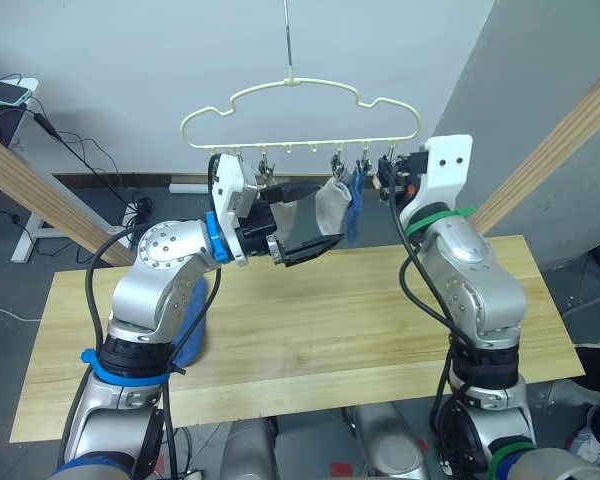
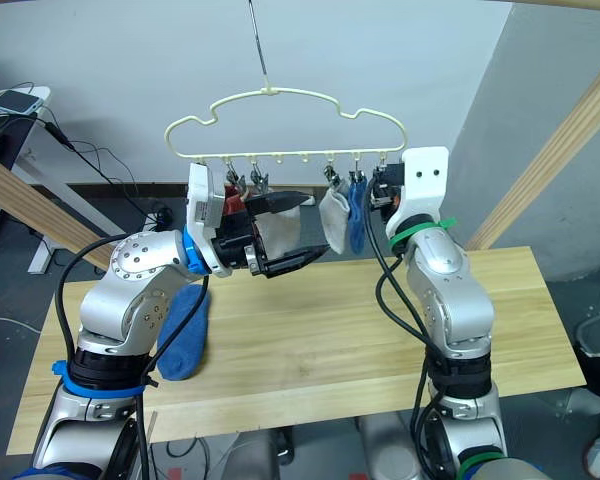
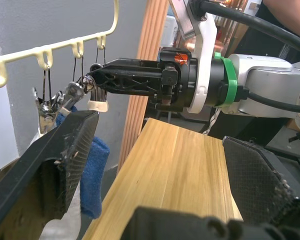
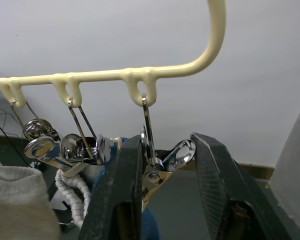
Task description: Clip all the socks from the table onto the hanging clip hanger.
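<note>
One blue sock (image 2: pixel 183 335) lies on the plank table (image 1: pixel 310 340), partly hidden by the left arm. Above, the left claw (image 1: pixel 305 222) stands apart and empty in front of a grey sock (image 2: pixel 273 235). Beyond, the right claw (image 4: pixel 167 165) brackets a clip (image 4: pixel 157 162), fingers apart. Grey and blue socks (image 1: pixel 342 205) hang from the clip hanger (image 1: pixel 300 110) before a white wall (image 1: pixel 130 60).

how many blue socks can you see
2. One blue sock hangs from the clip hanger beside a grey sock; the other blue sock lies on the table at the robot's left. Others may be hidden.
</note>
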Tool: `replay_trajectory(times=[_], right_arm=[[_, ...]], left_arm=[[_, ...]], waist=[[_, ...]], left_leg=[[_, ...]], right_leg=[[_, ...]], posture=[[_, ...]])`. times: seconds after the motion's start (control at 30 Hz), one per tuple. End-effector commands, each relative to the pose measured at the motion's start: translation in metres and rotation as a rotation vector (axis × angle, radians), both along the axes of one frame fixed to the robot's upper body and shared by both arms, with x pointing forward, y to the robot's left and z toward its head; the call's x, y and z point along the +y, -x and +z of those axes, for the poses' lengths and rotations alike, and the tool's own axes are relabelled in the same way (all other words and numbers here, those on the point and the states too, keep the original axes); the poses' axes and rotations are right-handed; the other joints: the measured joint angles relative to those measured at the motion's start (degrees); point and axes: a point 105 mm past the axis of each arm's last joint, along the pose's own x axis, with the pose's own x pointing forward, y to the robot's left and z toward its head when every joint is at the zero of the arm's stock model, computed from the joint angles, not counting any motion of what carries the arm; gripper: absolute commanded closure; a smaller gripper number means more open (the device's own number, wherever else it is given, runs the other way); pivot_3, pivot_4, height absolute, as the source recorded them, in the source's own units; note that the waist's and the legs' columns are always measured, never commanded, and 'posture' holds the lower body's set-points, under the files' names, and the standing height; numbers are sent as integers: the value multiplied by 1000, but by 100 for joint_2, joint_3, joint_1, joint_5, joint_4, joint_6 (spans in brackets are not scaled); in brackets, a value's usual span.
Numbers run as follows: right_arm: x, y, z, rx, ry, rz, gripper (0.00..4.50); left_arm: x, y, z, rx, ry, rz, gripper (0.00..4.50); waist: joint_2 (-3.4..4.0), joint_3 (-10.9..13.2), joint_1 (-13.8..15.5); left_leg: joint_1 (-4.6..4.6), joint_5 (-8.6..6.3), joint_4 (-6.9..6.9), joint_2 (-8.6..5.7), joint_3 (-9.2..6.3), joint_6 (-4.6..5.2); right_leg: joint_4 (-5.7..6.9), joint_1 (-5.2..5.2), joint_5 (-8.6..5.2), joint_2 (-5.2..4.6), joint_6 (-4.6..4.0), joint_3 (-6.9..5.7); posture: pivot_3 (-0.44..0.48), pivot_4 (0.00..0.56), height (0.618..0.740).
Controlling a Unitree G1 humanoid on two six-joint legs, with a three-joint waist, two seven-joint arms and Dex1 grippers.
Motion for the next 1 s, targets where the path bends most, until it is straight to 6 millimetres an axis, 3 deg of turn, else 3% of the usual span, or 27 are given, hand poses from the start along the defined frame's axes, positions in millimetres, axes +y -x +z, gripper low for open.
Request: replay_trajectory(times=[0.03,0.9,1.0], right_arm=[[-4,5,15,-52,-39,-6,2962],[2,2,20,-69,-76,31,2962],[2,1,21,-75,-73,30,3848]], left_arm=[[-5,5,9,-50,1,-26,0],[-5,5,3,-39,-10,-24,0],[-2,5,-1,-28,-18,-14,0]], waist=[[0,0,-1],[1,0,-4],[0,0,-5]], left_leg=[[0,0,0,0,0,0],[5,1,9,-1,0,0],[6,1,12,-1,1,0]], right_leg=[[0,0,0,0,0,0],[23,-1,0,0,0,1],[26,-1,0,0,0,2]], posture=[[-266,259,732],[-266,259,732],[-266,259,732]])
